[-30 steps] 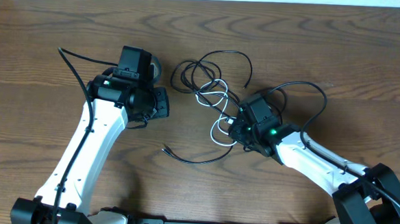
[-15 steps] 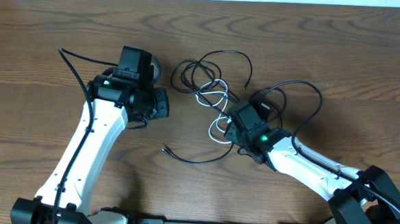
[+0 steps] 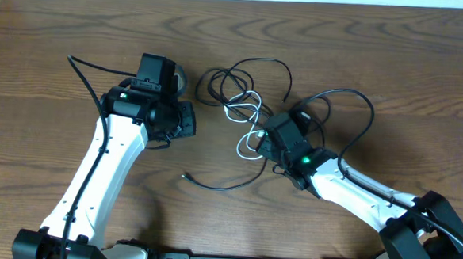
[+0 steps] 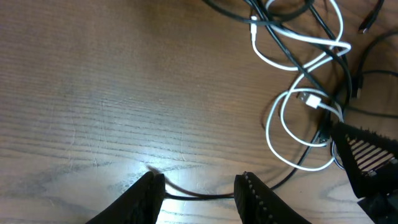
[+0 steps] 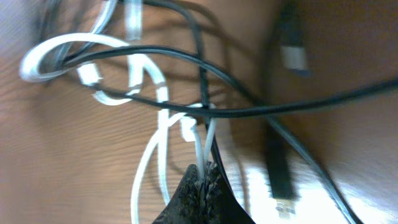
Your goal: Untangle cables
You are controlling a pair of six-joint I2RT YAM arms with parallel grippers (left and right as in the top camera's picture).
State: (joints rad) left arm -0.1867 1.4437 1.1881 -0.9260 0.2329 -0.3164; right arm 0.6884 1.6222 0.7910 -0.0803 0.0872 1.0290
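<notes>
The cables point(image 3: 237, 98) lie knotted mid-table between the arms, with black cords point(image 3: 260, 62) looping toward the far side and the white cable point(image 3: 247, 108) threaded through them. The right gripper point(image 5: 202, 180) is pinched together on the white cable, a black strand running past behind the fingers. The left gripper point(image 4: 198, 186) hovers with jaws apart, empty. These cords look light, limp and springy; a hold near a plug end would likely slip least.
</notes>
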